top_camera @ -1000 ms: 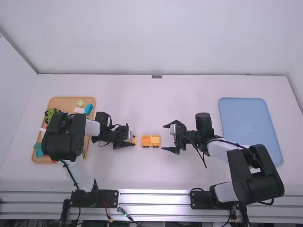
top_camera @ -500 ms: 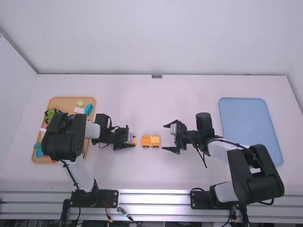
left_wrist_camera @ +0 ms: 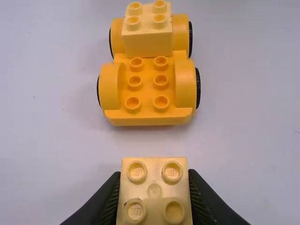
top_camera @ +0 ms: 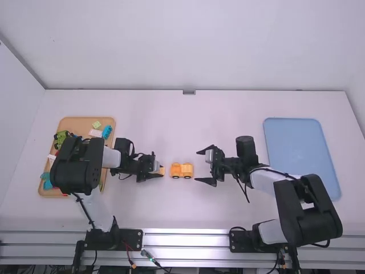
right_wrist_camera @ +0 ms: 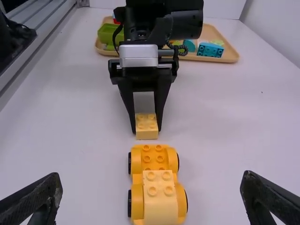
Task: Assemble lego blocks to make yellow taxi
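My left claw (top_camera: 159,169): grasping pale yellow block (left_wrist_camera: 154,193).
Block sits between my fingers, near the wheeled base (left_wrist_camera: 150,116) on the white table (top_camera: 171,125); white walls (top_camera: 188,45) rise beyond. My right claw (top_camera: 204,166) stands spread. High view: blue tray (top_camera: 299,148), wooden tray (top_camera: 80,122). Right wrist view: blue brick (right_wrist_camera: 210,49) in wooden tray. Count: one base, two pale yellow blocks (one grasped, one mounted), two trays.

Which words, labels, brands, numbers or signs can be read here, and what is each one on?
Pale yellow block in the left claw: small raised print on its studs, left unquoted here.
Block on the yellow car base: any print is too small to read.
White piece in the tray: too small to tell.
I can quote no text.
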Controlling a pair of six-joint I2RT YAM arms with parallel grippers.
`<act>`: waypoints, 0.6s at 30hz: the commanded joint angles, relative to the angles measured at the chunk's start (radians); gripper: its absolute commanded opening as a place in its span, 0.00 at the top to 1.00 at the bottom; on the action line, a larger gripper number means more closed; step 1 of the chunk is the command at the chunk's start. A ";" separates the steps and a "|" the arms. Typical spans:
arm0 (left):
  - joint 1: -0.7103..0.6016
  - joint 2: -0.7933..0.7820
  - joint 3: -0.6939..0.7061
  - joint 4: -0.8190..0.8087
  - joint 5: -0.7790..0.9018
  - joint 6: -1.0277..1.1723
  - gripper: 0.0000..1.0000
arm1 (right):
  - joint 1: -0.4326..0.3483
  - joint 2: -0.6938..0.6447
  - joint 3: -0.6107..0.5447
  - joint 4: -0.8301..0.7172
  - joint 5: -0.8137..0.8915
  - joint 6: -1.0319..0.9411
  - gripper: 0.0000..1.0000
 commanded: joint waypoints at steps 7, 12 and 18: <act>0.004 0.024 -0.006 0.015 0.026 0.003 0.82 | -0.003 -0.023 -0.006 0.000 -0.016 -0.002 0.01; 0.004 0.021 -0.006 0.094 0.027 -0.153 0.75 | -0.003 -0.023 -0.006 0.003 -0.002 -0.002 0.01; 0.004 -0.026 0.010 0.119 0.029 -0.294 0.79 | 0.019 -0.017 -0.006 0.002 0.070 -0.002 0.01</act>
